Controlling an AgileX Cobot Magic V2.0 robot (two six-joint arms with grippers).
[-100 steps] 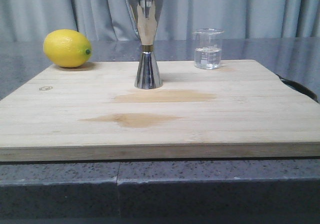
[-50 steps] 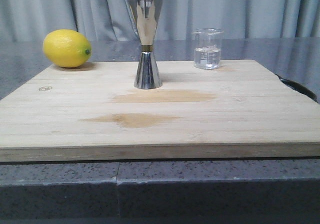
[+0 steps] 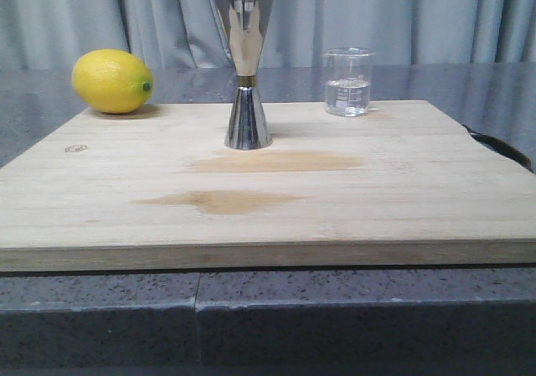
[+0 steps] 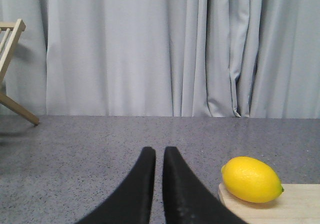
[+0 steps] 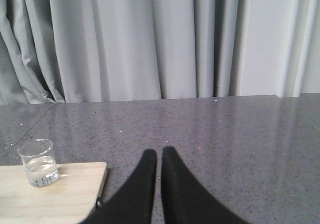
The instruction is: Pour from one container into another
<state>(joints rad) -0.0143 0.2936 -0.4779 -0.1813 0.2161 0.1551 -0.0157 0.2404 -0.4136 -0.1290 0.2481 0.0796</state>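
Observation:
The small clear glass beaker, partly filled with clear liquid, stands at the far right of the wooden board. The right wrist view also shows the beaker on the board's corner. The tall steel jigger with its gold waist band stands upright near the board's far middle. My left gripper is shut and empty over the grey counter, off the board beside the lemon. My right gripper is shut and empty too, over the counter to the right of the board, well apart from the beaker. Neither gripper shows in the front view.
A yellow lemon lies at the board's far left corner, also seen as the lemon in the left wrist view. Two darker damp stains mark the board's middle. A wooden frame stands far left. Grey curtains hang behind.

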